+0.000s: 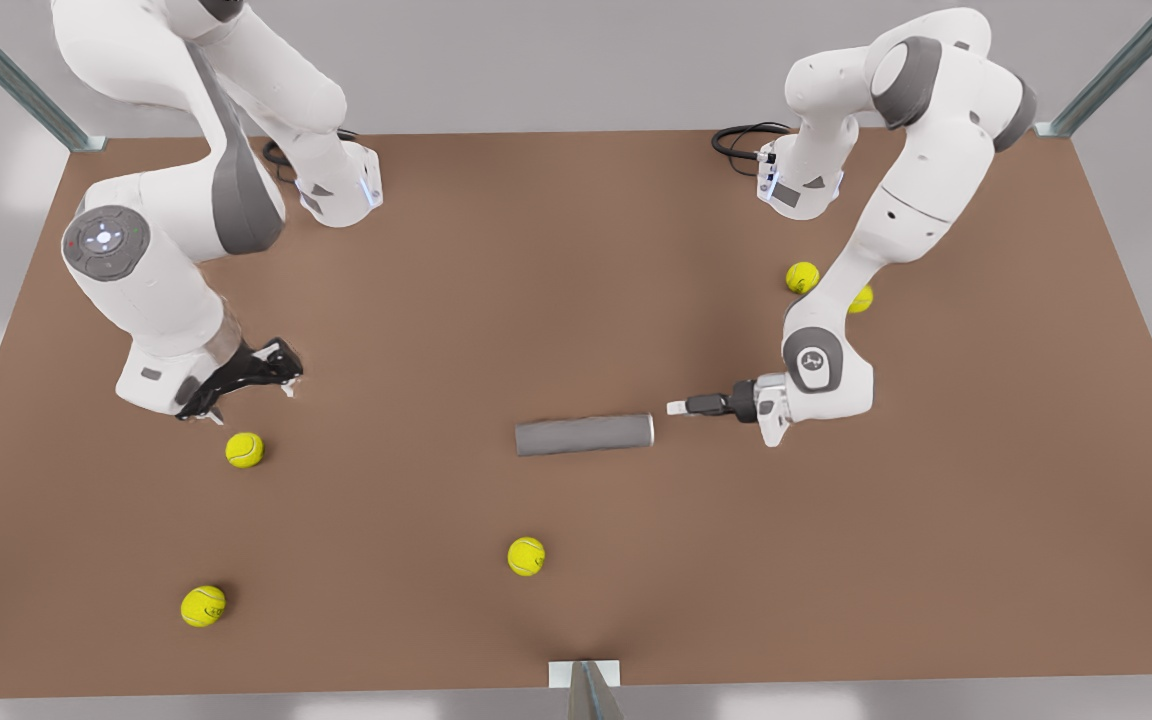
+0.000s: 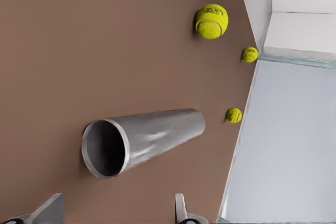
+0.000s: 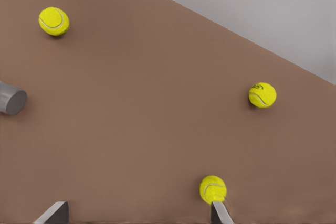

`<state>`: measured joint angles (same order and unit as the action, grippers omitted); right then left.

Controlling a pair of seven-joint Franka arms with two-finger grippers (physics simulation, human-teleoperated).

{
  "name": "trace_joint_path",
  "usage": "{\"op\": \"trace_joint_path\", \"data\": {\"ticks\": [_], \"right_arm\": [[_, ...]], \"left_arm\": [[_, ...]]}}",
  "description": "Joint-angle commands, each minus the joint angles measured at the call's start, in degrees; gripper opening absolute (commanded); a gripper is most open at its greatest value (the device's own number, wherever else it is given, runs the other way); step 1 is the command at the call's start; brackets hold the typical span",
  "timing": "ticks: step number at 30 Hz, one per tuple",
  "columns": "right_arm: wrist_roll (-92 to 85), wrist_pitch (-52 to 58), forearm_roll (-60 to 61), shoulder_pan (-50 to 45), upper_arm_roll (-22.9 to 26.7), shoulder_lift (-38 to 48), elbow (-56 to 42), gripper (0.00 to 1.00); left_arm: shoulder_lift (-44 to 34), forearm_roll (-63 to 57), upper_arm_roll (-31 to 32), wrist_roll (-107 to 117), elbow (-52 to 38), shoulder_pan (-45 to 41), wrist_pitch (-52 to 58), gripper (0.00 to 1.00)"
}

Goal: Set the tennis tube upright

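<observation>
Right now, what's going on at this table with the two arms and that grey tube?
The long grey cylinder with a silvery rim, the tennis tube, lies on its side on the brown table, not yet upright. The left gripper, open, sits low just off the tube's rimmed open end, facing into it. The right gripper, also open, waits near a small yellow-green tennis ball. More balls lie scattered around.

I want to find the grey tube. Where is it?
The tennis tube lies flat mid-table in the front view, its open end beside the left gripper.
</observation>
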<state>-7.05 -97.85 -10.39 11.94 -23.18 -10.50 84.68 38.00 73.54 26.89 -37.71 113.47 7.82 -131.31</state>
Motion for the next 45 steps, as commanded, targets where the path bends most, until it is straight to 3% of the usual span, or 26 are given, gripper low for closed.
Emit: {"op": "trace_joint_path", "data": {"ticks": [1, 2, 5, 27, 36, 45], "right_arm": [[0.11, 1.86, 1.15, -11.88, 11.24, 2.31, -0.91, 1.0], [0.02, 3.71, 3.0, -19.83, 22.19, 5.14, 0.13, 1.0], [-0.68, 4.68, 4.85, -19.58, 24.58, 5.05, 0.14, 1.0], [5.56, 0.38, 11.53, -17.65, 24.32, 2.68, 0.23, 1.0], [5.47, -0.59, 11.53, -17.56, 23.09, 2.33, 0.14, 1.0], [5.29, -0.94, 11.53, -17.56, 23.09, 1.54, 0.14, 1.0]], "left_arm": [[0.4, 6.17, 0.0, -1.57, -0.09, -0.09, 0.0, 0.99], [0.4, 7.49, 0.0, -2.1, -0.18, -1.05, -1.22, 0.99], [1.46, 10.4, 0.0, -3.77, -1.49, -3.52, -3.78, 0.99], [14.2, 11.19, -0.26, -5.71, -17.66, -7.38, -5.63, 0.99], [14.11, 16.2, -0.09, -5.8, -17.49, -10.11, -8.18, 0.99], [13.15, 16.55, 0.97, -5.27, -17.67, -7.65, -7.3, 0.99]]}}
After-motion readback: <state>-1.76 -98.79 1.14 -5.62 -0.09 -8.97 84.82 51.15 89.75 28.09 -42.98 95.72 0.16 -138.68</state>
